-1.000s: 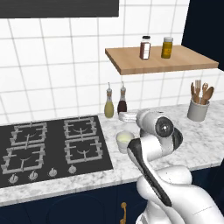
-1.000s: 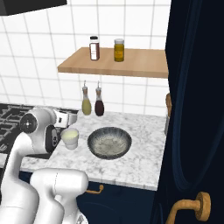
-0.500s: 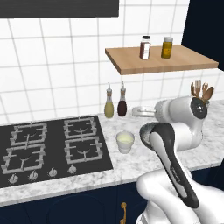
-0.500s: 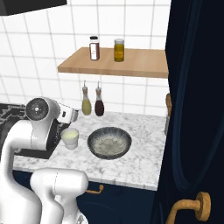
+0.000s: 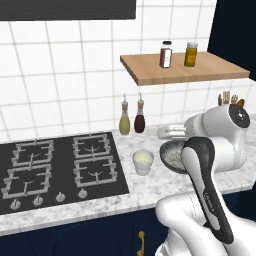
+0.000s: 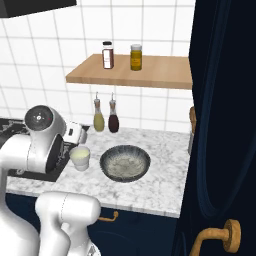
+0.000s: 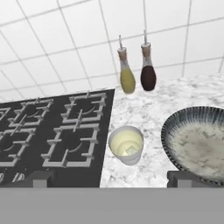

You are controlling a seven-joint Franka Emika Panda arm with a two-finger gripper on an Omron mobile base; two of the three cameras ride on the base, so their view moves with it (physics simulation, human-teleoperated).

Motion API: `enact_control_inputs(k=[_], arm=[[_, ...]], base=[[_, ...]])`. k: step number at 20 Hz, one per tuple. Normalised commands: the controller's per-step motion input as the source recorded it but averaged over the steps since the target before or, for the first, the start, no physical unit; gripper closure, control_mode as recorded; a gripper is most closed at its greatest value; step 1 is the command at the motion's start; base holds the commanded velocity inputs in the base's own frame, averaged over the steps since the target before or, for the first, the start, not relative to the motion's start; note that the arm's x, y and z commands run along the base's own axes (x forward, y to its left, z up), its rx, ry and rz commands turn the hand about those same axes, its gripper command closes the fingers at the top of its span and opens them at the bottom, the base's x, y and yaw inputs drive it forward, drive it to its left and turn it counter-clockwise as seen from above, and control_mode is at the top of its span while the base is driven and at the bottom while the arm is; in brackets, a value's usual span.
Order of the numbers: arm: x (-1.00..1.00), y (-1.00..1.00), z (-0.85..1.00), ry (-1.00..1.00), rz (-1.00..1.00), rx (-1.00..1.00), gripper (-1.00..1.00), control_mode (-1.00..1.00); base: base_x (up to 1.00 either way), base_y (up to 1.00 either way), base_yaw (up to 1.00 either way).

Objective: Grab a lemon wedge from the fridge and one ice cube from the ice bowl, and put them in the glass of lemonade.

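Gripper [image 7: 112,181] empty, jaws spread wide, hovering above glass of lemonade [image 7: 126,145]. Ice bowl [image 7: 197,144] just right of glass, hob [image 7: 57,131] just left. Pale lump floats in glass, likely ice; lemon wedge unseen, state unclear.

A home kitchen. A black gas hob [image 5: 60,167] sits in a marble counter [image 6: 150,187] against white wall tiles [image 5: 65,75]. A wooden shelf [image 6: 135,75] holds jars above two bottles [image 7: 136,72].

Upright lemonade glass [image 7: 126,145] beside ice bowl [image 7: 175,127]
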Motion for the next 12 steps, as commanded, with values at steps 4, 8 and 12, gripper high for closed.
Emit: enact_control_inputs(k=[4,8,12], arm=[[0.02,0.0,-0.18,-0.01,-0.04,0.0,-1.0,-1.0],[0.0,0.01,-0.02,-0.01,0.0,0.0,-1.0,1.0],[0.0,0.0,0.0,0.0,0.0,0.0,-1.0,1.0]], base=[[0.0,0.0,0.0],[-0.3,0.0,-0.13],[-0.86,0.14,-0.26]])
